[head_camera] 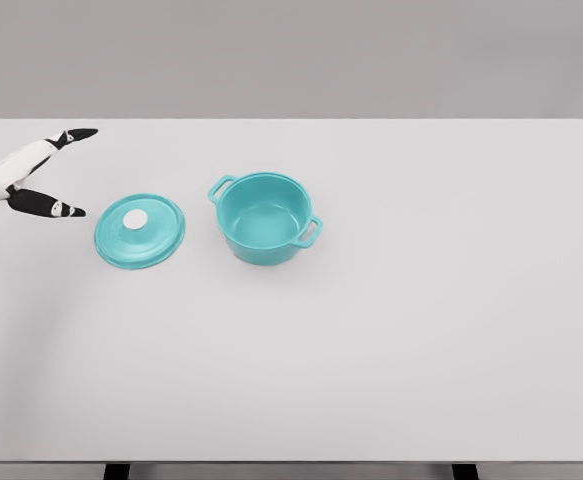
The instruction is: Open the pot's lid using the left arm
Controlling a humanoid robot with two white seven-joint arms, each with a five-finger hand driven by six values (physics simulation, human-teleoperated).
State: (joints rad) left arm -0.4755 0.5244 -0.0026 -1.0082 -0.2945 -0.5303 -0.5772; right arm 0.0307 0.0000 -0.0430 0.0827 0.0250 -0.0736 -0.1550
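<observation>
Lid (140, 231) beside pot (265, 218), apart.

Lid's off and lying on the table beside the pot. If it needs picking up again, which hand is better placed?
Left. The left hand, fingers spread and empty, hovers just left of the lid, which lies flat left of the open pot. The right arm is out of view.

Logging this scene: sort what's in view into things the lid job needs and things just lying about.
Job:
- pot, open, empty
- lid, flat on the table left of the pot, apart from it
- left hand, fingers spread, holding nothing

Lying about:
- nothing; only the table
</observation>
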